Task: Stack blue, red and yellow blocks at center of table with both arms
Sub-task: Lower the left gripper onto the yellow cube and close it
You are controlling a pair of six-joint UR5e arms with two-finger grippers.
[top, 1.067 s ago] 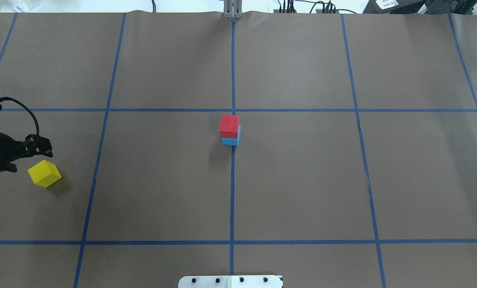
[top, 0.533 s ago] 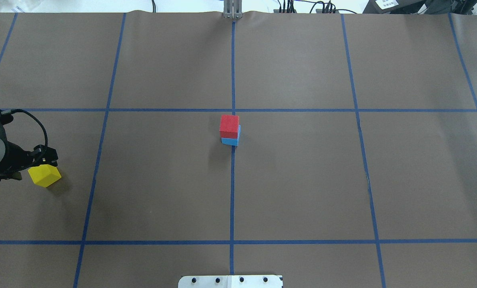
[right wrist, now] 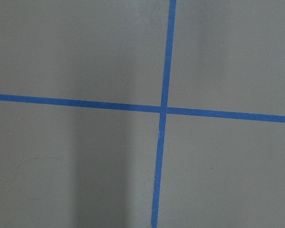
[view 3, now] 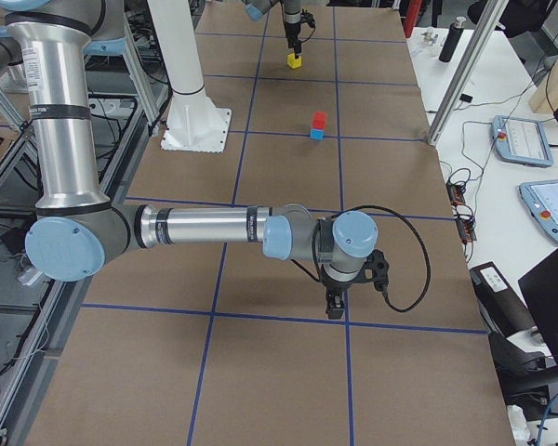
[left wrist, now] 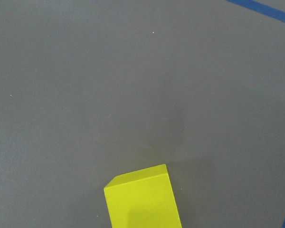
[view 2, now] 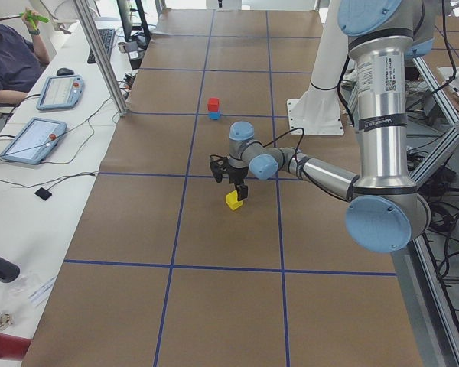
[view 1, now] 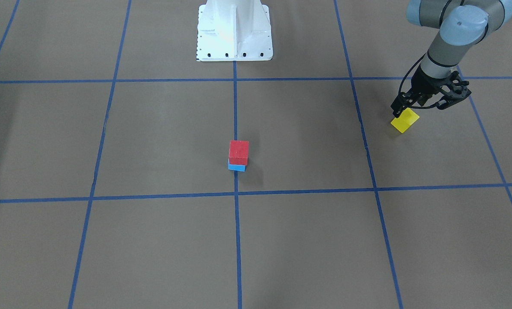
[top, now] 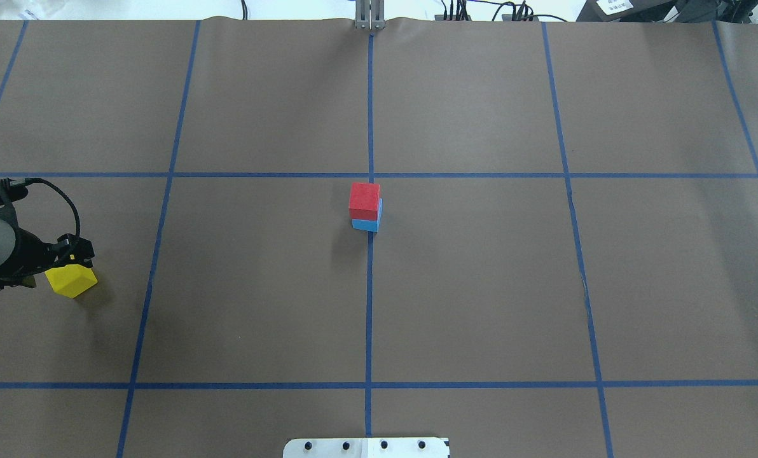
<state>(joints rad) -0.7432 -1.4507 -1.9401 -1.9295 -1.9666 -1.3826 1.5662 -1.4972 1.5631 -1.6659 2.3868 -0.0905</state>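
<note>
- While you watched over the last second, the left claw (top: pixel 53 266) closed in from beside the yellow block (top: pixel 70 282) and now hangs right over it.
- Its fingers look spread on either side of the block, with nothing pinched yet.
- That block has not shifted: it sits on the counter (top: pixel 481 286) at the far left, well apart from the middle.
- At the middle, the red block (top: pixel 364 199) rests on the blue block (top: pixel 367 224), set slightly off, so a blue strip shows on the right.
- Your right claw (view 3: pixel 339 299) hangs high over the counter's right end; seen only from the side, I cannot tell if it is spread.
- My read is that the approach is nearly done, leaving the pinch, the lift and the carry onto the red block.
</note>
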